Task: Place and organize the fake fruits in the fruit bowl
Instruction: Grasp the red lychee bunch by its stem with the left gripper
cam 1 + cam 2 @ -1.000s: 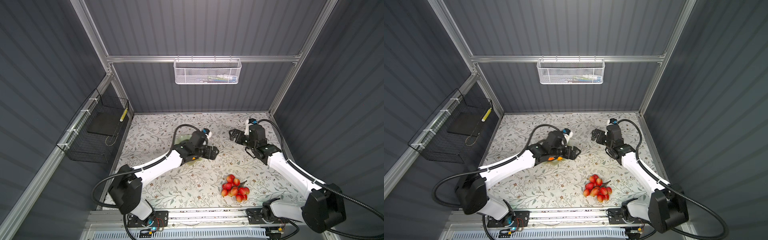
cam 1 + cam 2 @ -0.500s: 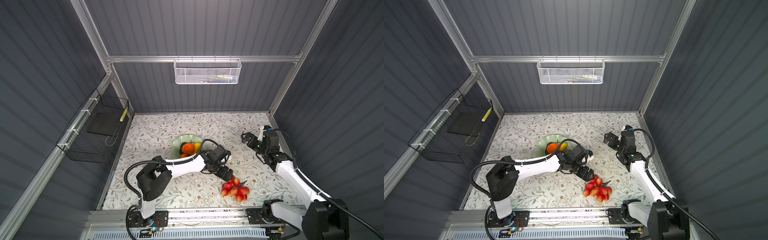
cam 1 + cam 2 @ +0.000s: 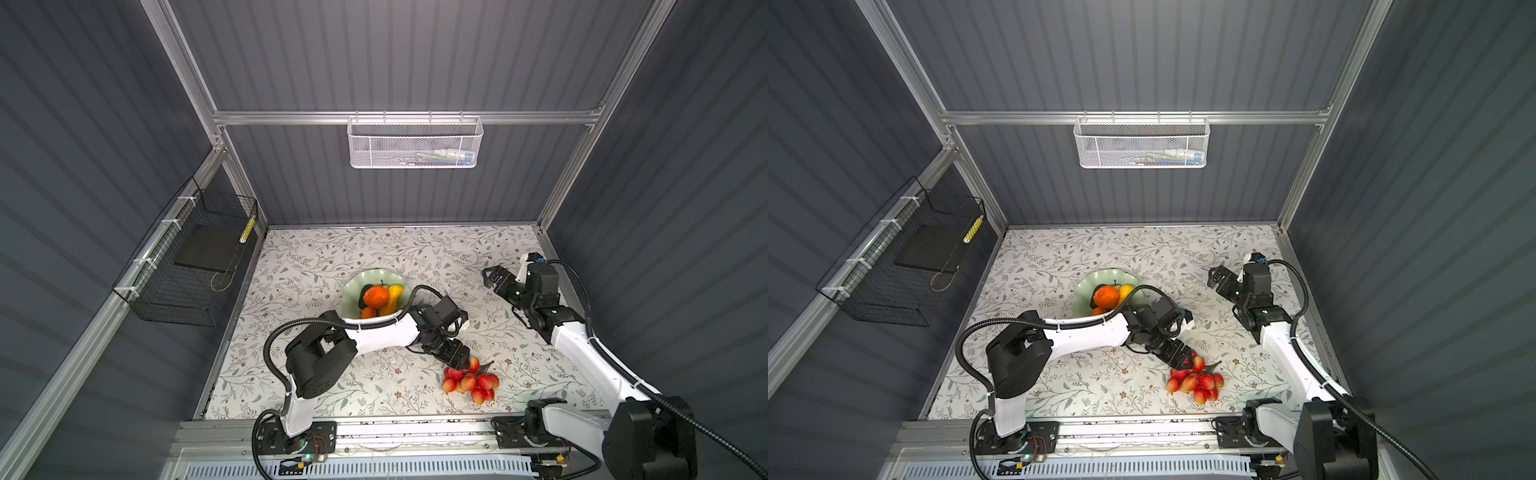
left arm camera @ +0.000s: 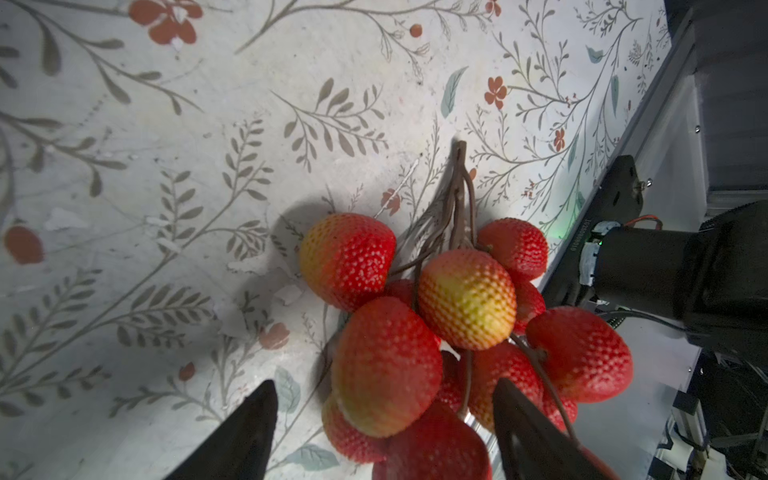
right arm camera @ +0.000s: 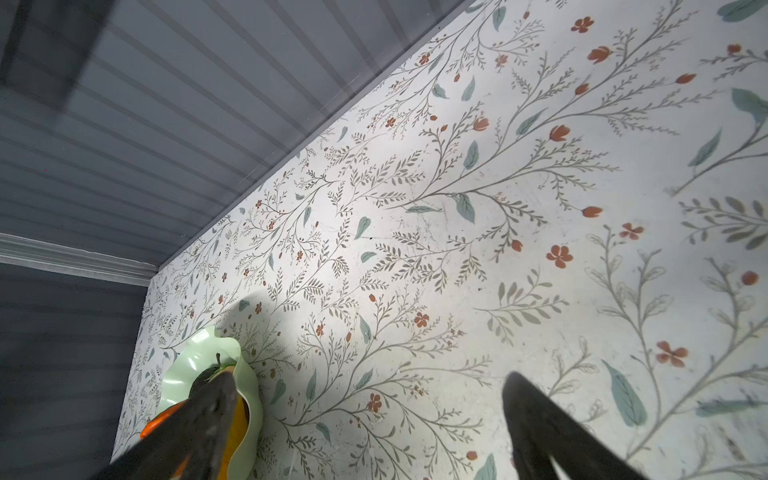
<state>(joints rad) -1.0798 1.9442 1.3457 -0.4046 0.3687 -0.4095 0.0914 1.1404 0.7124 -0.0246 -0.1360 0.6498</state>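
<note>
A pale green scalloped fruit bowl [image 3: 374, 275] [image 3: 1104, 274] [image 5: 183, 370] sits mid-table. It holds a large orange [image 3: 376, 297] [image 3: 1106, 297], a yellow squash-like piece [image 3: 394, 297] and a small tangerine [image 3: 368, 312]. A bunch of red bumpy lychees [image 3: 469, 380] [image 3: 1196, 382] [image 4: 457, 307] lies on the table at front right. My left gripper [image 3: 457, 359] [image 3: 1181, 357] [image 4: 385, 384] is low over it, open, its jaws straddling the fruits nearest it. One finger still shows table beside it. My right gripper [image 3: 492, 276] [image 3: 1217, 276] [image 5: 370, 376] hovers open and empty at the right.
A white mesh basket [image 3: 413, 143] hangs on the back wall. On the left wall hangs a black wire basket [image 3: 191, 266]. The metal rail [image 3: 415, 428] with both arm bases runs along the front edge, just in front of the lychees.
My left arm swung from over the bowl to the lychees at front right, uncovering the bowl, and its jaws narrowed a little. My right arm drew back toward the right wall.
</note>
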